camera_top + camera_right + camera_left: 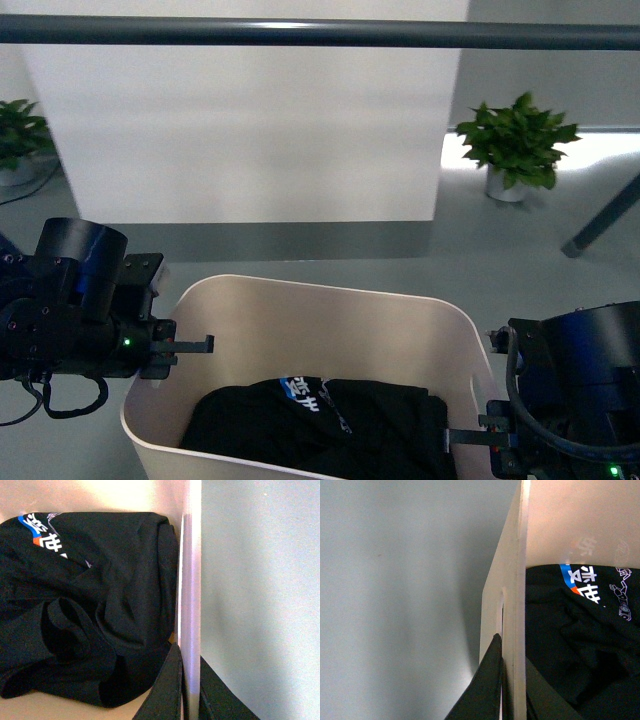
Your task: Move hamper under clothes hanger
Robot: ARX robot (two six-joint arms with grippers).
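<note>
The beige hamper [330,315] stands low in the middle of the front view, with a black garment [320,425] inside. My left gripper [185,348] is shut on the hamper's left rim. In the left wrist view the fingers [485,690] clamp the hamper wall [517,595] by the handle cut-out. My right gripper [470,437] is shut on the right rim; in the right wrist view the fingers [162,695] pinch the wall [191,590]. The clothes hanger's dark bar [320,32] runs across the top, beyond the hamper. One dark leg [605,218] slants at the right.
A white wall panel [250,120] stands behind the bar. Potted plants sit on the grey floor at the far right [515,145] and far left [18,140]. Grey floor [330,265] lies between the hamper and the wall.
</note>
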